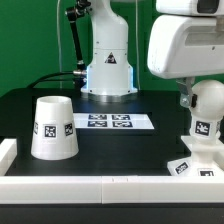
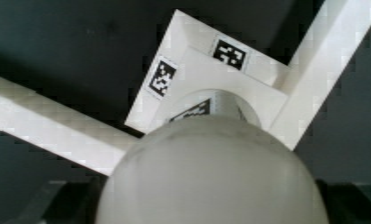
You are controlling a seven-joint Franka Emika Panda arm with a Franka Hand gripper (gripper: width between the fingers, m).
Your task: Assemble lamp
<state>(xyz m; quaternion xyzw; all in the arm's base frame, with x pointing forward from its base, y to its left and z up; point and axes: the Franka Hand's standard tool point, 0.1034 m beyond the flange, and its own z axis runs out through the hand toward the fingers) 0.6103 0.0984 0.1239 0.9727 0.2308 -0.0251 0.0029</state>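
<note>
The round-headed bulb (image 1: 206, 108) stands upright over the low sloped base (image 1: 192, 166) at the front of the exterior view's right; I cannot tell if they are joined. My gripper (image 1: 203, 100) reaches down from above and is shut on the bulb's head, with a dark finger (image 1: 185, 100) beside it. In the wrist view the bulb (image 2: 208, 165) fills the space between the jaws of the gripper (image 2: 203, 208), and the tagged base (image 2: 192, 50) lies beyond it. The tapered shade (image 1: 54, 128) stands wide end down on the exterior view's left, apart from the gripper.
The marker board (image 1: 112, 122) lies flat mid-table. A white raised rim (image 1: 90, 186) runs along the front edge and left side; it also shows as white bars in the wrist view (image 2: 40, 115). The robot's glossy white body (image 1: 108, 60) stands at the back.
</note>
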